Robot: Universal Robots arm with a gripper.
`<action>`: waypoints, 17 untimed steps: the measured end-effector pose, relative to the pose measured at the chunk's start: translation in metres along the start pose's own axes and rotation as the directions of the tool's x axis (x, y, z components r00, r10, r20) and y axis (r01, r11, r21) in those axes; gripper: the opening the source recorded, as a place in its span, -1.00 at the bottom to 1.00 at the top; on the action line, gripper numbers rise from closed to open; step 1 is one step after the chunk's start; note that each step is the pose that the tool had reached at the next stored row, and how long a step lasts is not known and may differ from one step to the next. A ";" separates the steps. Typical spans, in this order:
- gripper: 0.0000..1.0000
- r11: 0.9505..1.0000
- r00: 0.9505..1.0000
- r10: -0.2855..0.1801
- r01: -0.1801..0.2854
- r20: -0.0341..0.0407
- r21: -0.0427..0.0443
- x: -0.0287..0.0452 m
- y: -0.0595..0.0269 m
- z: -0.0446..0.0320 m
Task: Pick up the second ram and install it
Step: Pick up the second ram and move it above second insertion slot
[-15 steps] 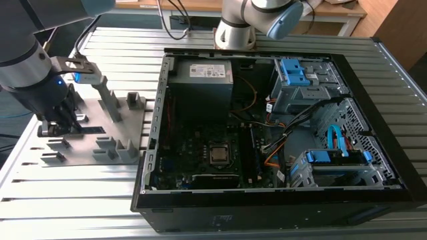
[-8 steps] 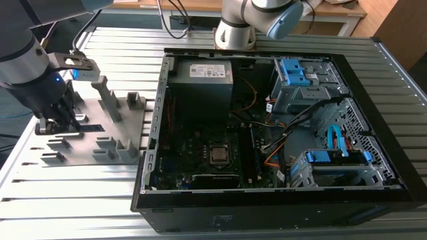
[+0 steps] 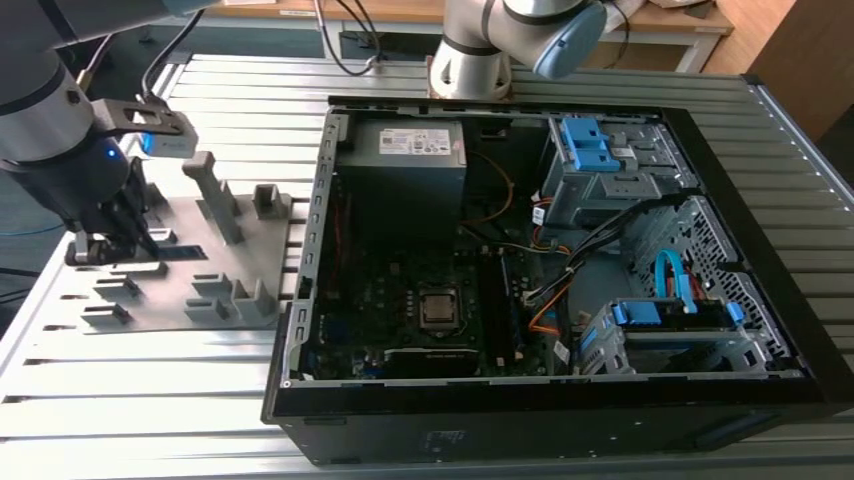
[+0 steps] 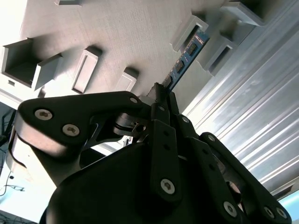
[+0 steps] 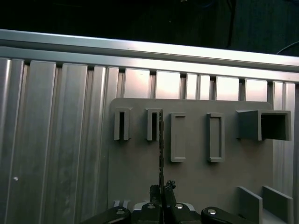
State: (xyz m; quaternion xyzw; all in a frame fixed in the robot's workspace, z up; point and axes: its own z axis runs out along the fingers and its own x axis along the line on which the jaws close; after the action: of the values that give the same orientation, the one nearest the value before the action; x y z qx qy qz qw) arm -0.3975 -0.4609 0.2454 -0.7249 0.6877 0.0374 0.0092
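The second ram is a thin blue board with black chips. It is held on edge above the gray holder tray. In the first wrist view the ram appears edge-on as a thin dark line. My gripper is shut on the near end of the stick, one finger on each face, and the fingertips hug it closely. In the exterior view my gripper is low over the tray, at the exterior view's left, beside the open computer case.
The case lies on its side on a ribbed metal table, with the motherboard, cables and blue drive bays exposed. A second robot arm stands behind the case. Taller gray blocks rise from the tray near my gripper.
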 end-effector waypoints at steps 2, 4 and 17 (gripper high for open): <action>-0.73 1.000 1.000 0.000 0.000 0.000 0.000 -0.0001 0.0000 -0.0016; -0.73 1.000 1.000 0.000 0.000 0.000 0.000 -0.0002 0.0001 -0.0031; -0.73 1.000 1.000 0.000 0.000 0.002 0.000 -0.0010 0.0006 -0.0150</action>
State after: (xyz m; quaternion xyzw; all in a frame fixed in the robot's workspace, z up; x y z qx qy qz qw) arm -0.3975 -0.4609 0.2604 -0.7249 0.6877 0.0382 0.0100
